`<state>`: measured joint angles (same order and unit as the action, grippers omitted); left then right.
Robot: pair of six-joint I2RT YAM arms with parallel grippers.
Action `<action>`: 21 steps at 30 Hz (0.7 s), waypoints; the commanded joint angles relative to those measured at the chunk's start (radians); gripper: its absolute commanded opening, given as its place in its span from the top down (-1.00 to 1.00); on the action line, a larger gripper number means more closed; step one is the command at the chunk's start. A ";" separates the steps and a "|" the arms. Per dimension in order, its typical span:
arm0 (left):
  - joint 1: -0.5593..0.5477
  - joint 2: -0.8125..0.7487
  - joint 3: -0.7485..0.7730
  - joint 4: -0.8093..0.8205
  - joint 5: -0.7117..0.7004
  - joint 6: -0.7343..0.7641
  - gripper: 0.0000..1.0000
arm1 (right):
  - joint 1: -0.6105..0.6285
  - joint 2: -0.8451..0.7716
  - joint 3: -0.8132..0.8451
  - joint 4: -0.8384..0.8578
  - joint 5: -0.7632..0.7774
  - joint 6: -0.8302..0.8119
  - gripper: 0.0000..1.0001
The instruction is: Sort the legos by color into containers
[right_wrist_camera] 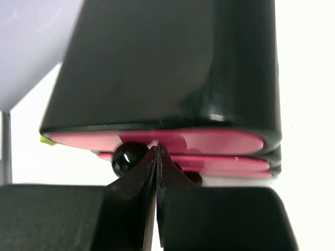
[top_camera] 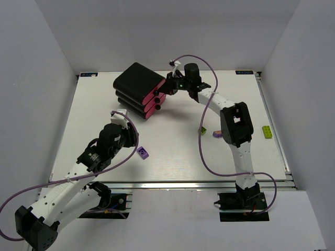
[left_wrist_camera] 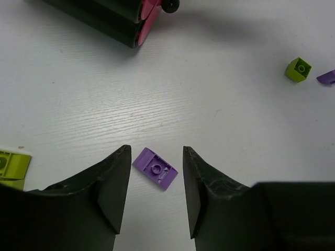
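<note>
The black casing (top_camera: pixel 137 81) holds three pink-fronted drawers (top_camera: pixel 155 99) at the back of the table. In the right wrist view the top drawer front (right_wrist_camera: pixel 220 141) and its dark round knob (right_wrist_camera: pixel 128 158) are close up. My right gripper (right_wrist_camera: pixel 157 150) is shut and empty, its tips against the top drawer front just right of the knob; it also shows in the top view (top_camera: pixel 169 87). My left gripper (left_wrist_camera: pixel 156 152) is open, well above the table, with a purple lego (left_wrist_camera: pixel 155 168) lying upside down below its fingers. The top view also shows this gripper (top_camera: pixel 136 146) and lego (top_camera: pixel 142 152).
A yellow-green lego (left_wrist_camera: pixel 298 69) and a purple lego (left_wrist_camera: pixel 326 77) lie further right, both also in the top view (top_camera: pixel 202 130) (top_camera: pixel 215 134). Another yellow-green lego (top_camera: pixel 267 132) lies near the right edge. One more yellow-green lego (left_wrist_camera: pixel 10 166) sits left of my left gripper.
</note>
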<state>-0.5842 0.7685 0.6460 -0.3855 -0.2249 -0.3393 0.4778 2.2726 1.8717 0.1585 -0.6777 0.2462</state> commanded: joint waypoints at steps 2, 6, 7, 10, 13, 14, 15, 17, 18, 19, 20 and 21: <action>0.003 -0.011 -0.002 0.007 -0.027 0.008 -0.11 | -0.001 -0.091 -0.077 -0.005 0.076 -0.088 0.93; 0.003 0.011 0.017 -0.029 -0.103 -0.009 -0.28 | 0.002 -0.154 -0.173 -0.024 0.142 -0.171 0.56; 0.003 0.017 0.018 -0.035 -0.122 -0.013 -0.32 | -0.001 -0.154 -0.184 -0.025 0.127 -0.186 0.35; 0.003 0.020 0.024 -0.068 -0.216 -0.035 -0.44 | 0.001 -0.142 -0.206 -0.019 0.098 -0.193 0.06; 0.003 0.023 0.030 -0.098 -0.280 -0.063 -0.54 | 0.005 -0.108 -0.194 -0.014 0.072 -0.186 -0.16; 0.003 0.025 0.032 -0.104 -0.307 -0.066 -0.57 | 0.007 -0.088 -0.174 -0.016 0.069 -0.186 -0.23; 0.003 0.025 0.034 -0.105 -0.317 -0.072 -0.58 | 0.010 -0.075 -0.161 -0.020 0.058 -0.186 -0.30; 0.003 0.025 0.034 -0.115 -0.335 -0.078 -0.61 | 0.013 -0.055 -0.141 -0.031 0.050 -0.180 -0.38; 0.003 0.022 0.034 -0.116 -0.344 -0.079 -0.62 | 0.013 -0.036 -0.132 -0.028 0.047 -0.174 -0.44; 0.003 0.023 0.034 -0.116 -0.347 -0.082 -0.63 | 0.013 -0.033 -0.131 -0.027 0.041 -0.173 -0.45; 0.003 0.025 0.034 -0.116 -0.349 -0.081 -0.63 | 0.016 -0.028 -0.134 -0.007 0.035 -0.162 -0.47; 0.003 0.025 0.032 -0.113 -0.352 -0.081 -0.63 | 0.018 -0.022 -0.135 0.006 0.026 -0.153 -0.48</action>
<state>-0.5842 0.7956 0.6479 -0.4835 -0.5213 -0.4049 0.4854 2.2234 1.7031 0.1192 -0.6128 0.0792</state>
